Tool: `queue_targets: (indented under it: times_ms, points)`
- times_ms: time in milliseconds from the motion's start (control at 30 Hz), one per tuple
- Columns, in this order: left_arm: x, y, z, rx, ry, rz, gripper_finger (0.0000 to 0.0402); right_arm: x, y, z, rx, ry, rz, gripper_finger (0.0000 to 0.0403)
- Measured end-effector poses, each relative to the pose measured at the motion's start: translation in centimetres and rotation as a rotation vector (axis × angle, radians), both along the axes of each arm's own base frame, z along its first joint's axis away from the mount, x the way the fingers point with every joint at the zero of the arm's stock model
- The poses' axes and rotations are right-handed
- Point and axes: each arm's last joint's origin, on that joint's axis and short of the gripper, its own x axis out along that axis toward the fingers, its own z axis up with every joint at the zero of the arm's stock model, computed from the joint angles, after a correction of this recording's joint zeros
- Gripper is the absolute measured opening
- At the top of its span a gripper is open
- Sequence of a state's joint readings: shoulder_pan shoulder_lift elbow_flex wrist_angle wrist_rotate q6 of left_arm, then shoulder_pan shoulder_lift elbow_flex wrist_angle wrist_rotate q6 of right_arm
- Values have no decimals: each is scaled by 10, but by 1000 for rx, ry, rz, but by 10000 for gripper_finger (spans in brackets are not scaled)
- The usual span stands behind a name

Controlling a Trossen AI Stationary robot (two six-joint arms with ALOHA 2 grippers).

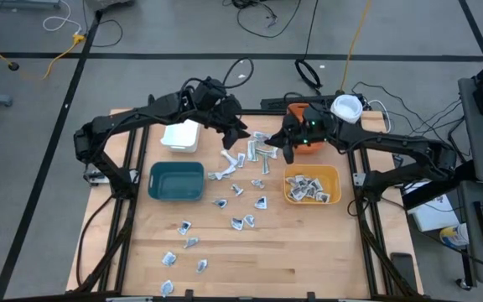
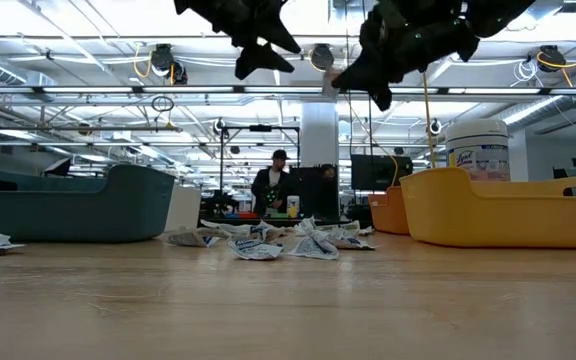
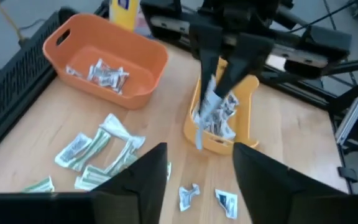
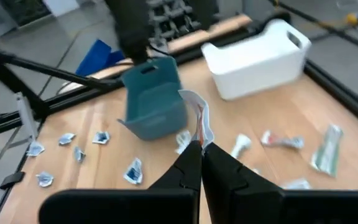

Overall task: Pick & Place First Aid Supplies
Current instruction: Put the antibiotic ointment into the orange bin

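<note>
Many small white-grey packets and wrapped strips, the first aid supplies (image 1: 240, 191), lie scattered on the wooden table (image 1: 309, 252). More lie in the yellow bin (image 1: 312, 186) and the orange bin (image 3: 104, 74). My right gripper (image 1: 288, 149) hangs above the table to the left of these two bins, shut on one narrow packet (image 4: 199, 118). My left gripper (image 3: 197, 180) hovers open and holds nothing, above the strips near the white bin (image 1: 181, 137), facing the right gripper. My right gripper pinches one end of the narrow packet (image 4: 197, 138) between its two fingertips (image 3: 211, 68). The fingers slant downward. The rest of the packet (image 3: 205, 115) hangs below them, slightly curled and lifted clear of the table.
A teal bin (image 1: 176, 181) stands at the table's left, below the white bin. A round white-lidded tub (image 1: 346, 107) sits to the right of the orange bin. Loose packets (image 1: 187, 243) trail toward the near edge. A person (image 2: 273, 185) stands far behind the table.
</note>
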State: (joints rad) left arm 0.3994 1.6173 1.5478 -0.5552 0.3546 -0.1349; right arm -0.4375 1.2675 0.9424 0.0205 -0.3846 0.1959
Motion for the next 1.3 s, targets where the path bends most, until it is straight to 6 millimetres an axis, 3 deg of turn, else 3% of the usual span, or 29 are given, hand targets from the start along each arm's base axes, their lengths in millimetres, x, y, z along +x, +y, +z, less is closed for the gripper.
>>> queue_targets:
  times_ms: [233,533,733,1033,1300]
  points:
    - [-2,4,-1,-66,8,54,235,-10,-14,-11,44,139,-311,0]
    - [-2,4,-1,-92,9,70,239,-21,-24,-19,-168,317,-671,0]
    - [-2,4,-1,-109,13,80,239,-22,-33,-33,-215,436,-767,0]
    - [-4,5,-3,-129,34,91,239,-28,-61,-74,-96,647,-843,0]
    - [-6,4,-5,-151,67,88,239,-31,-76,-73,34,669,-861,13]
